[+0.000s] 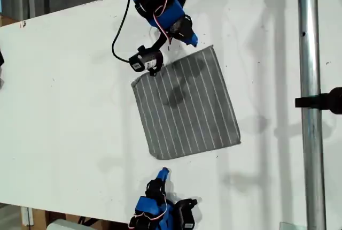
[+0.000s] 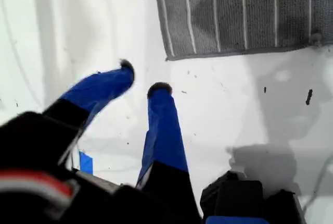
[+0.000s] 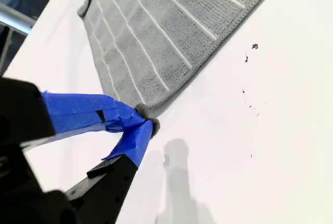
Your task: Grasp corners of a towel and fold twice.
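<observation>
Blue claw (image 3: pixel 143 122) beside towel (image 3: pixel 156 31)

white table (image 1: pixel 64 107), metal pole (image 1: pixel 309 107), perhaps clamped

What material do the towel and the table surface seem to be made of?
The towel looks like soft woven or knitted cloth, matte grey: fine ribbed texture, thin white stripes and a stitched hem show. The table looks like a hard, smooth white board, probably laminate, given its faint sheen and soft shadows.
</observation>
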You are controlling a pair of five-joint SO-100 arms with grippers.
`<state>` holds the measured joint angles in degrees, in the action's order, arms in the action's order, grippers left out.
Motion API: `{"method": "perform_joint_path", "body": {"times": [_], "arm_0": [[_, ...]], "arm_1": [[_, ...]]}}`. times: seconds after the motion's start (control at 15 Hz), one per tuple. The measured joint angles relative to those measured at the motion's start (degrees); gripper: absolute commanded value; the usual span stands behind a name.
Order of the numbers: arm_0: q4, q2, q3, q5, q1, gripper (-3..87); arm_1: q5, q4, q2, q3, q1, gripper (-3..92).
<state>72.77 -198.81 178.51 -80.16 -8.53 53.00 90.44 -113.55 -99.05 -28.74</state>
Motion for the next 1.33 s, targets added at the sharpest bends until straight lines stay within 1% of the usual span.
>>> {"method": "perform_joint_path", "body": {"times": [0.13, 0.27, 0.4, 0.53, 0.8, 1.0, 1.13, 1.2, 1.27, 1.33], "arm_0": [[0.00, 0.00, 0.00, 0.00, 0.00, -2.8], [0.00, 0.00, 0.00, 0.00, 0.00, -2.8], [0.00, 0.00, 0.00, 0.00, 0.00, -2.8], [0.00, 0.00, 0.00, 0.00, 0.00, -2.8], [0.00, 0.00, 0.00, 0.00, 0.00, -2.8], [0.00, 0.00, 0.00, 0.00, 0.00, -2.8], [0.00, 0.00, 0.00, 0.00, 0.00, -2.8], [0.00, 0.00, 0.00, 0.00, 0.00, -2.8], [0.00, 0.00, 0.00, 0.00, 0.00, -2.8], [0.00, 0.00, 0.00, 0.00, 0.00, -2.8]], "arm_1": [[-1.67, -0.18, 1.41, 0.00, 0.00, 44.1], [-1.05, -2.11, 1.41, -3.96, -0.18, 43.9], [1.67, -8.17, 2.02, -12.39, -1.41, 42.2], [5.10, -16.26, 5.89, -17.67, -2.20, 43.1], [6.68, -25.84, 19.60, -17.84, -2.11, 42.4], [6.77, -27.60, 25.75, -17.75, 0.18, 41.7], [5.63, -27.77, 26.10, -17.67, 2.29, 40.2], [4.92, -27.77, 26.10, -17.58, 3.16, 36.3], [4.13, -28.30, 26.10, -17.58, 4.13, 26.5], [3.25, -29.79, 26.10, -17.84, 5.01, 6.7]]}}
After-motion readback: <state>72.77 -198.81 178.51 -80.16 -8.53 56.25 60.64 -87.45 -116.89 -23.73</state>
